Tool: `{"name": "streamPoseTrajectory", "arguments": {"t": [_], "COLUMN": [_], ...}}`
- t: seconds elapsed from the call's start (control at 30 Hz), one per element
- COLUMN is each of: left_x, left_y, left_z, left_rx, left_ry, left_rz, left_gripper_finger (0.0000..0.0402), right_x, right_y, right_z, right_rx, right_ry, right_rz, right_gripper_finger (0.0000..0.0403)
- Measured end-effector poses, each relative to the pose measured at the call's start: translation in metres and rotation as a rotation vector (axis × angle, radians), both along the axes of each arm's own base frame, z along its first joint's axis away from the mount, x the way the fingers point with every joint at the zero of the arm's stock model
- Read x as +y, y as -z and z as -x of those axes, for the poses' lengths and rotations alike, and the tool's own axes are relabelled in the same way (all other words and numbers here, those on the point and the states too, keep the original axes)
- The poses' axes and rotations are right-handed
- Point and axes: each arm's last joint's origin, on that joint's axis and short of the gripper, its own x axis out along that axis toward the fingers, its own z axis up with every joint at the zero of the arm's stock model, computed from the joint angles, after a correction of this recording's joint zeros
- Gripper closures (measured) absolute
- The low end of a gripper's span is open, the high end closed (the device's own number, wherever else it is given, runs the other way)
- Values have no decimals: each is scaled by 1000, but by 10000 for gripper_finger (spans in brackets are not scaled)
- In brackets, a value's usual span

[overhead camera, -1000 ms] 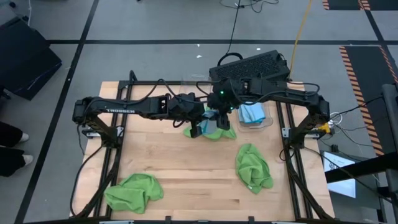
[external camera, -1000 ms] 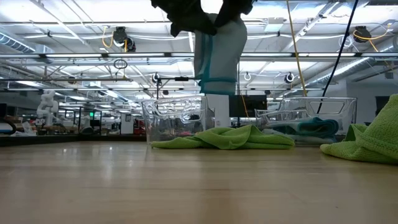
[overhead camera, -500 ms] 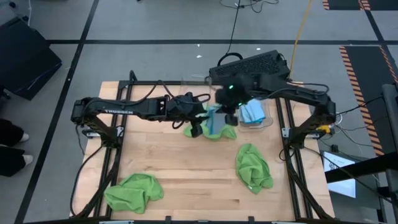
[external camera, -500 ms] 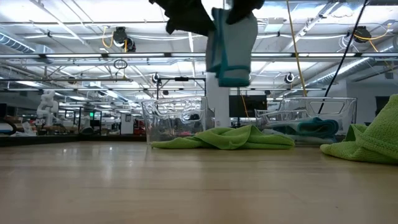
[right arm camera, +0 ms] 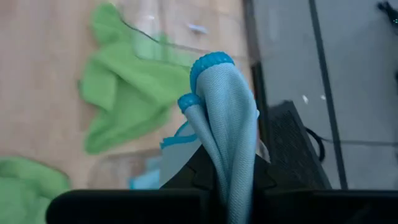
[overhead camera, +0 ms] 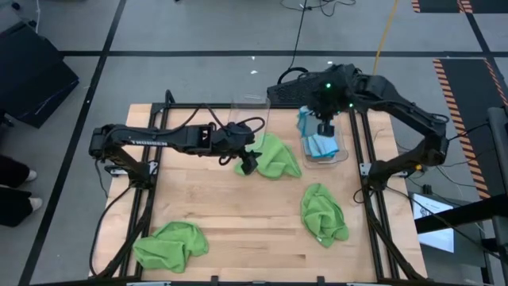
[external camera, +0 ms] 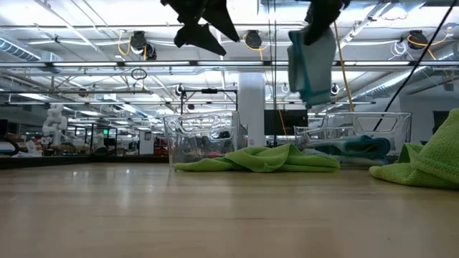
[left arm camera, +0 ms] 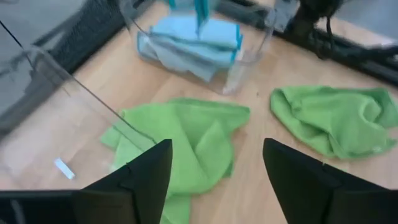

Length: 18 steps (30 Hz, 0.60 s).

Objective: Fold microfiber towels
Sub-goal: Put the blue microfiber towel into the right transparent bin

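Right now the right gripper [overhead camera: 324, 129] is clamped on a folded light blue towel [external camera: 311, 63], which hangs below it in a narrow doubled strip, pinched at the fold so the layers stay together while it is in the air. Directly beneath that gripper sits a clear plastic bin [overhead camera: 343, 152] holding other folded blue towels [left arm camera: 193, 42], so the carry looks aimed at stacking this one with its kind. In the right wrist view the cloth bulges up between the dark fingers, its blue stitched edge [right arm camera: 210, 61] curled over the top, which suits a grip on a thick fold rather than a single layer.

The left gripper [overhead camera: 249, 163] hovers with its fingers spread and nothing between them, just above and beside a crumpled lime green towel [overhead camera: 276, 156] that lies flat on the wooden table [overhead camera: 238, 214]. Just off to one side of that gripper stands a second clear bin [overhead camera: 250, 115], which appears empty; I judge it is meant for folded green cloths.

Two more green towels wait unfolded well away from both grippers: one [overhead camera: 324, 213] towards the near edge below the right gripper, another [overhead camera: 170, 243] at the near corner on the left arm's side. By my reading, the blue one is nearly dealt with and the green ones remain
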Motion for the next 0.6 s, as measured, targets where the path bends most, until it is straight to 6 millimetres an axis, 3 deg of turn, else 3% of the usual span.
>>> {"name": "streamPoseTrajectory", "arguments": {"t": [0.27, 0.6], "left_x": [-2, -5], "left_y": [1, 1], "left_z": [0, -1], "left_rx": [1, -16], "left_ry": [35, 27], "left_rz": [46, 130], "left_gripper_finger": [187, 212], "right_x": [-34, -59], "right_y": [30, 97], "right_z": [25, 33], "right_rx": [-15, 79], "right_ry": [38, 136], "right_rz": [128, 226], "right_gripper_finger": [379, 375]}}
